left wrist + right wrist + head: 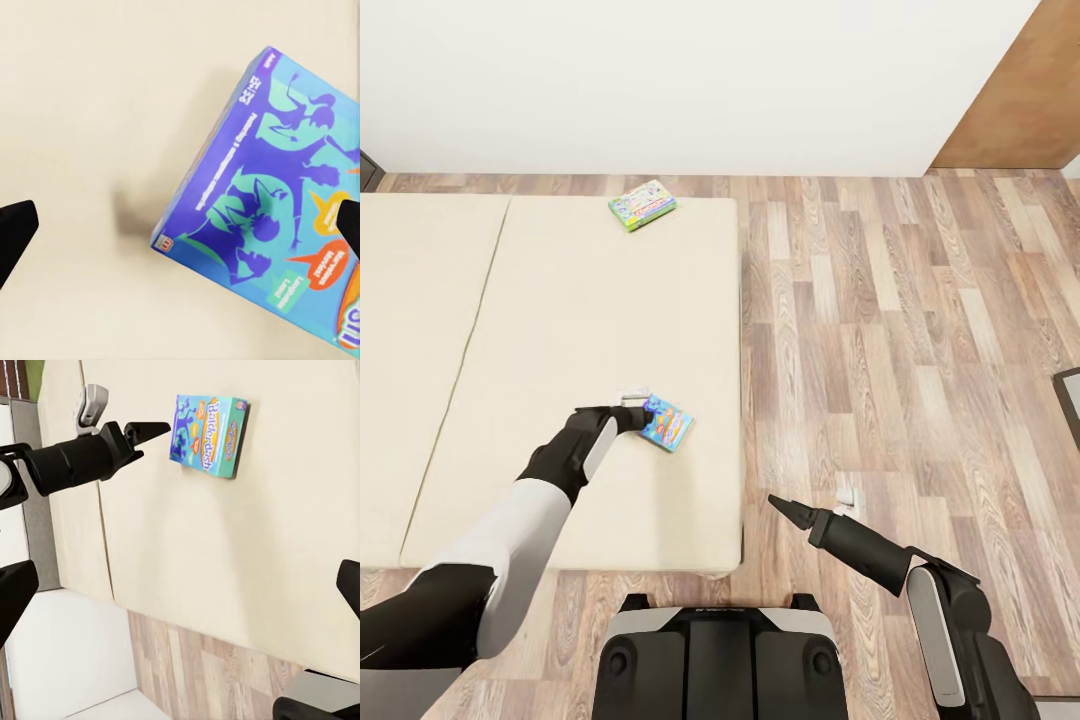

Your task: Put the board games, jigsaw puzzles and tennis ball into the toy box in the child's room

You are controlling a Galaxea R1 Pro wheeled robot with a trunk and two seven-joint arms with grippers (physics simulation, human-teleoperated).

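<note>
Left arm stretched forward and down over the bed (pixel 560 330), forearm angled toward the mattress's right portion. Left hand (pixel 638 415) low over the mattress right at the near edge of the blue-purple board game (pixel 667 424); fingers apart, seen in the left wrist view as one dark fingertip (pixel 15 232) out over bare mattress and the other over the game's printed top, nothing pinched between them. Game box lying flat on the beige mattress, turned at a slant, near the bed's right edge and toward its foot. In the right wrist view, the same box (pixel 208 435) flat on the mattress with the left hand's pointed tip (pixel 150 431) just beside its short end; touching or not, cannot tell.

Farther up the bed, the green-edged board game (pixel 643 204) flat near the far right corner, well apart from the first.

Right of the bed, bare wooden floor (pixel 900 330). Right arm bent at the elbow, forearm reaching up and left over the floor, right hand (pixel 788 509) hovering just off the bed's lower right corner, holding nothing. Fingers look together as a single dark point from the head camera, yet two tips show wide apart in the right wrist view; apart or together, cannot tell.
</note>
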